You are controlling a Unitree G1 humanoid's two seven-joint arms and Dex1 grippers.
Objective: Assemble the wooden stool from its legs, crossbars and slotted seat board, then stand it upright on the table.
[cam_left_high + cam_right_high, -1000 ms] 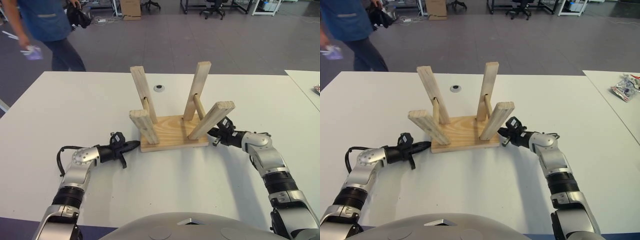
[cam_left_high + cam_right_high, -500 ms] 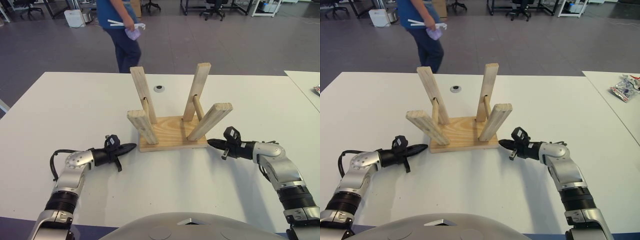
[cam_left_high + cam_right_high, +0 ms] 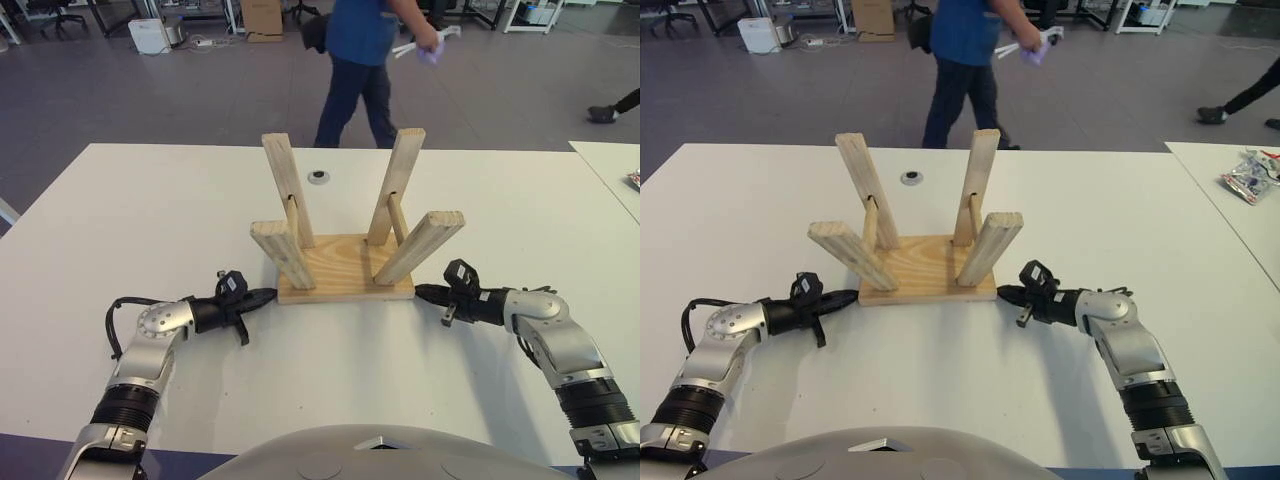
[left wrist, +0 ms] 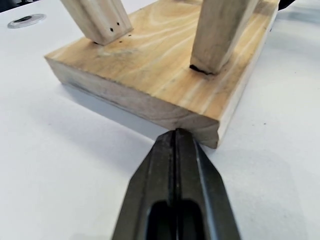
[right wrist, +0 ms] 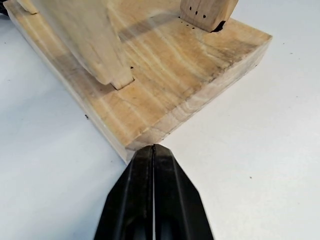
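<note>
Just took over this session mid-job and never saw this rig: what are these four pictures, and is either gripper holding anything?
This is a humanoid robot with two arms, each ending in a two-finger gripper. The two wide pictures come from its head camera, looking down over the white table. The two close-ups come from cameras on its wrists. On the table the wooden stool sits upside down: seat board flat, four legs pointing up. The left gripper is shut, its tip at the board's near left corner; the right gripper is shut at the near right corner. Neither holds anything.
</note>
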